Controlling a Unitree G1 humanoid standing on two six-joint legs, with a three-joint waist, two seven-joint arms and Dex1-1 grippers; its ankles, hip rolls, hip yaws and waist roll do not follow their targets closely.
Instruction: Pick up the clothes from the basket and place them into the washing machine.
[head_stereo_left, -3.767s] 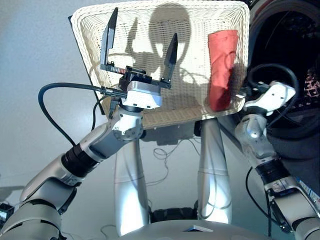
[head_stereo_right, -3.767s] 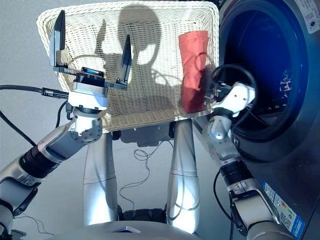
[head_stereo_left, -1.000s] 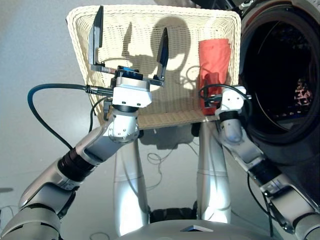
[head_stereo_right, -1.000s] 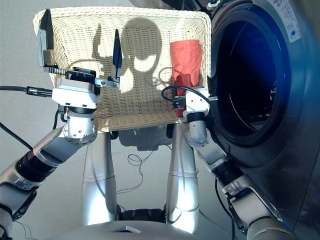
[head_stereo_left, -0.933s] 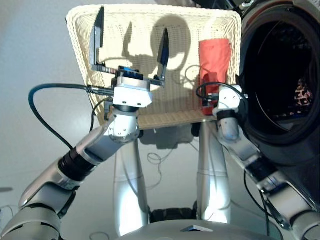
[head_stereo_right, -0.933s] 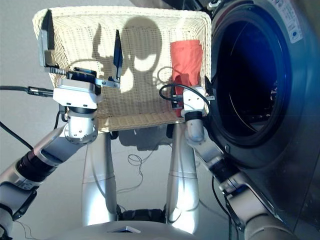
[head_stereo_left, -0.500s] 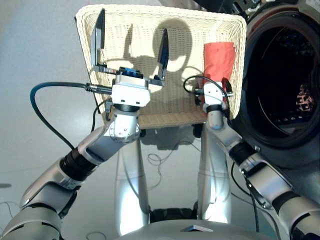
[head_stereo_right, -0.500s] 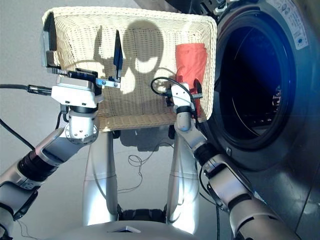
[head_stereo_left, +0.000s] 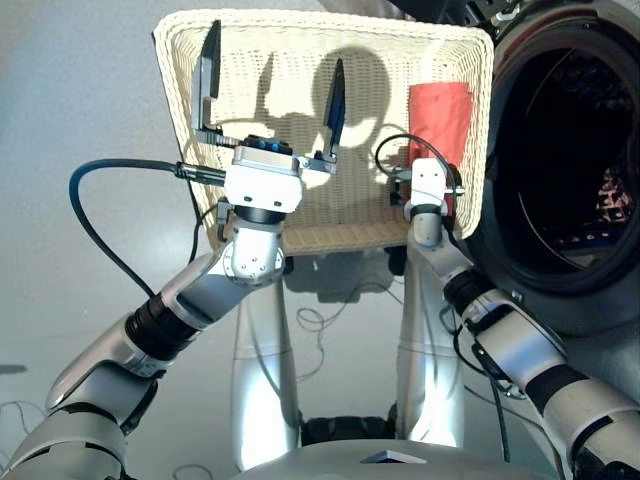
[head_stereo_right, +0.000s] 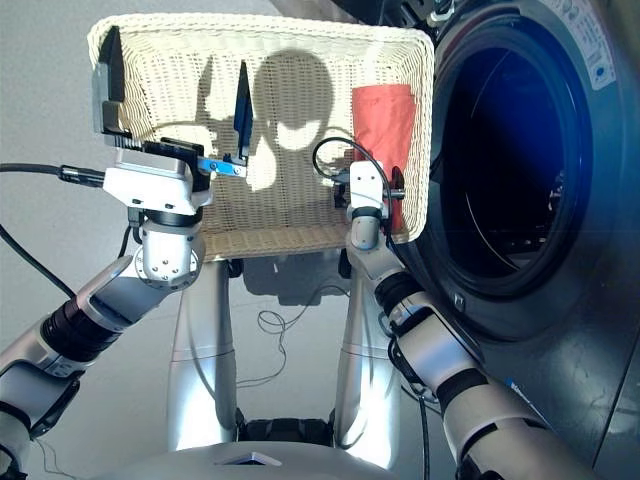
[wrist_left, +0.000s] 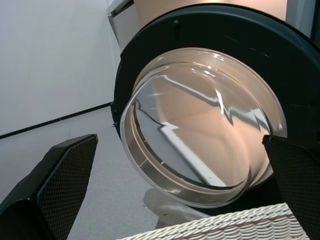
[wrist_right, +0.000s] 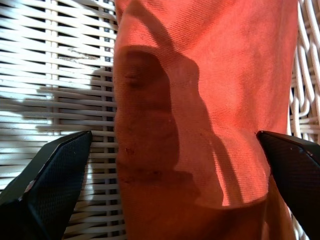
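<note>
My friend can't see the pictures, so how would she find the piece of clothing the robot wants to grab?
Look for the big dark washing machine with the round opening. Right beside it sits a cream woven basket. Along the basket's side nearest the machine lies a red-orange folded cloth, the only coloured thing in the basket, with the right gripper open around it.

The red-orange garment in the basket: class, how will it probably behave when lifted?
The red-orange garment is thin woven cloth with soft folds, so it will likely droop. It looks light. The right end effector, open around it, should grip its matte weave without slipping.
</note>
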